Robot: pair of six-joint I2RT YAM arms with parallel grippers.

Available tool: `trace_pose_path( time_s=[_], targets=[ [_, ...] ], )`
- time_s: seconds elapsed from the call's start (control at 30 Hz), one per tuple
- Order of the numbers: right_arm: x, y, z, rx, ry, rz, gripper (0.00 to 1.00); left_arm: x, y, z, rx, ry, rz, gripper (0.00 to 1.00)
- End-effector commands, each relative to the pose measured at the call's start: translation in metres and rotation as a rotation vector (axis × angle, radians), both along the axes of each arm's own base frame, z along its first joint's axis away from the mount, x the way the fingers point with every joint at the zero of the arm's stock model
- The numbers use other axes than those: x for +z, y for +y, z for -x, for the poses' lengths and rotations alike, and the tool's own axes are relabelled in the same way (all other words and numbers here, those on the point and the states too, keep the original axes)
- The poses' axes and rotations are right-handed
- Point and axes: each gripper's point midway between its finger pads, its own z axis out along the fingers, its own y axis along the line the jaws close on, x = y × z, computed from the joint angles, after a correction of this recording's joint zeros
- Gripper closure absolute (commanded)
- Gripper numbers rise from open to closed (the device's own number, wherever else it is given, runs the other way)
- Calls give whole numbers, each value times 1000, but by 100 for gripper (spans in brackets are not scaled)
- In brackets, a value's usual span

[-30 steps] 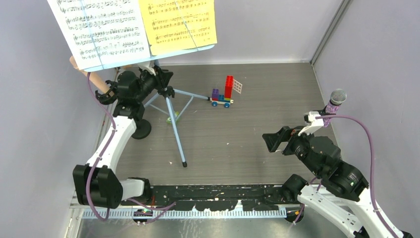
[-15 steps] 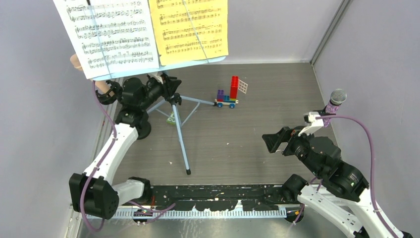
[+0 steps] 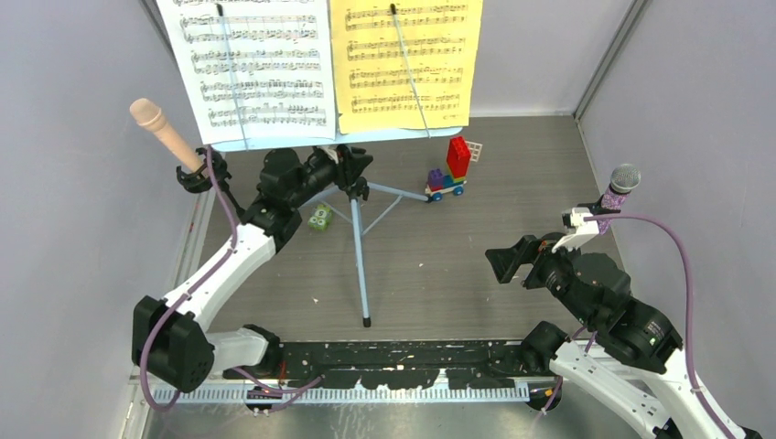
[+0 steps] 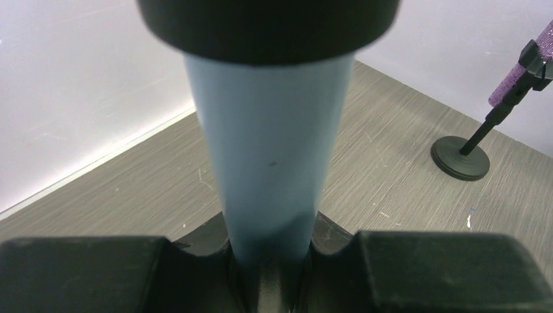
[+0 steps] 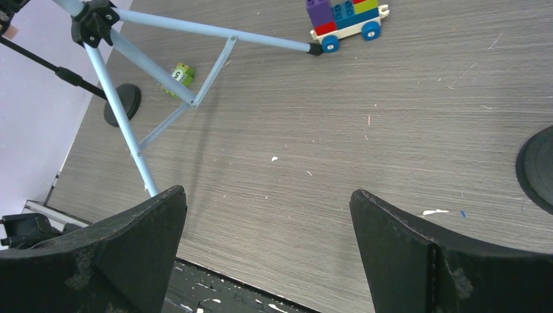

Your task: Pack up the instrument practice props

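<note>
Where the left gripper [image 4: 269, 277] presses its two black fingers [image 4: 85, 274] in from either side, the pale-blue pole of the music rack [image 4: 267, 163] fills the wrist view, clamped tight between them. Seen from above, the gripper sits right at the tripod hub, under the shelf. One leg runs down toward the near edge of the table [image 3: 476, 274]. Another reaches right, its foot just beside the toy brick car [image 3: 450, 174], though I can't make out whether the two touch. The green block [image 3: 319, 217] lies on the table just left of the tripod, close to the left arm's wrist. Up on the rack the white score sheet [image 3: 256, 73] sits on the left and the yellow score sheet [image 3: 407, 59] on the right, side by side, each with a thin wire across it. Over by the left wall the peach microphone [image 3: 160, 128] leans tilted in its black mic holder [image 3: 192, 176]. On the other side the right gripper [image 5: 266, 215] hangs above bare table, fingers spread wide with nothing between them. Beyond it, near the right wall, the purple microphone [image 3: 620, 187] stands in the second mic holder [image 4: 460, 158], whose round base rests on the table.
</note>
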Motion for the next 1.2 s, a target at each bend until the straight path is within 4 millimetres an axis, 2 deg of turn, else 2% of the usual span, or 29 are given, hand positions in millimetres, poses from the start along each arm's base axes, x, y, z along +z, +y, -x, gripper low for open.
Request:
trace_pose_path(
  time_s=[0.0, 0.47, 0.83, 1.0, 1.1, 1.17],
  targets=[
    [15, -2, 2, -6, -34, -41, 0, 83, -18, 5, -40, -218, 142, 100],
    [13, -2, 1, -9, -31, -37, 0, 62, -68, 10, -119, -199, 120, 100],
    [11, 3, -3, 1, -28, -26, 0, 55, -87, 5, -102, -195, 173, 100],
    [12, 5, -5, 8, -26, -9, 0, 46, -86, -2, -57, -192, 165, 100],
    [12, 5, -4, 8, -27, -9, 0, 36, -83, -5, -36, -189, 149, 93],
    [11, 4, -4, 7, -28, -10, 0, 32, -82, -4, -29, -190, 142, 84]
  ],
)
